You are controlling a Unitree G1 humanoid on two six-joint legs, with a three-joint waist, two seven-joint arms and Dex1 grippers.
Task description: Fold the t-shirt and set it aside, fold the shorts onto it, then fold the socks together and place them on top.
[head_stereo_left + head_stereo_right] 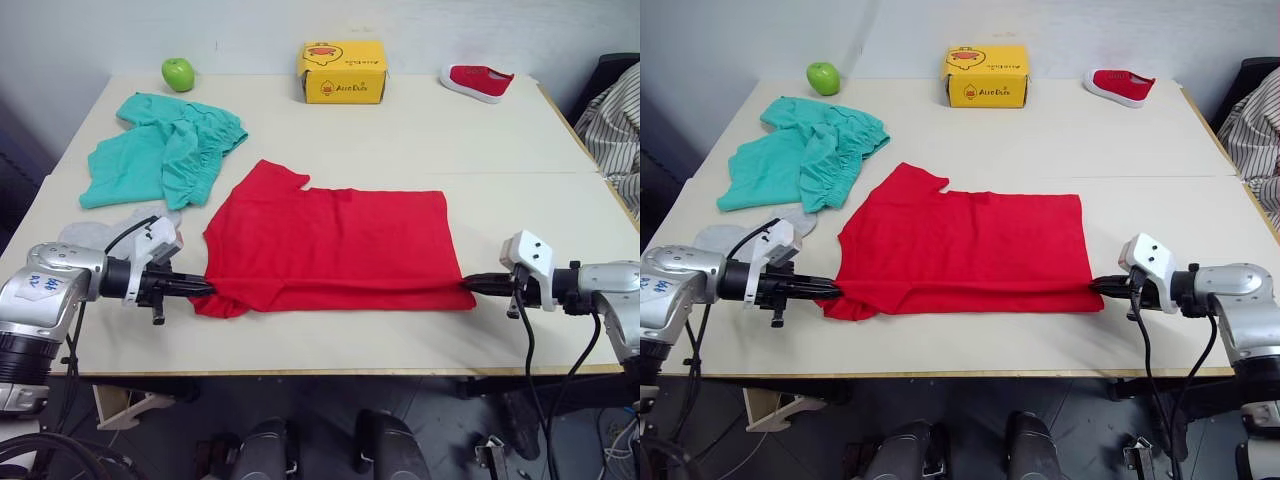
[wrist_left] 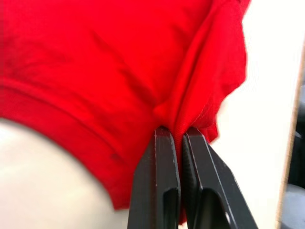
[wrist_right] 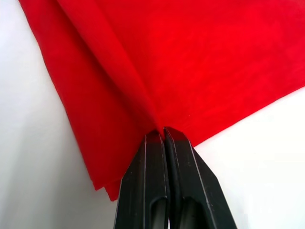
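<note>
1. Pinching the near edge of the t-shirt (image 1: 335, 240) at both ends: left pincer (image 1: 203, 288) pressed together on cloth at the near-left corner, right pincer (image 1: 472, 284) pressed together on the near-right corner. Both wrist views show red fabric caught between the black fingers.
2. T-shirt lies mid-surface (image 1: 420, 120), already narrowed to a rough rectangle, one sleeve sticking out at the far left.
3. Shorts (image 1: 165, 150) bunched at far left, well apart from the pincers; socks (image 1: 100, 232) just near of the shorts, beside the left arm, untouched.
4. Step in hand, as judged: first one, folding the t-shirt; setting aside not yet done.
5. Next move likely calls for opening both pincers to let go of the near edge and backing off, leaving the cloth flat on the table.
6. Apple (image 1: 178, 73), yellow box (image 1: 342, 71), red shoe (image 1: 478, 81) sit along the far edge, out of the way.
</note>
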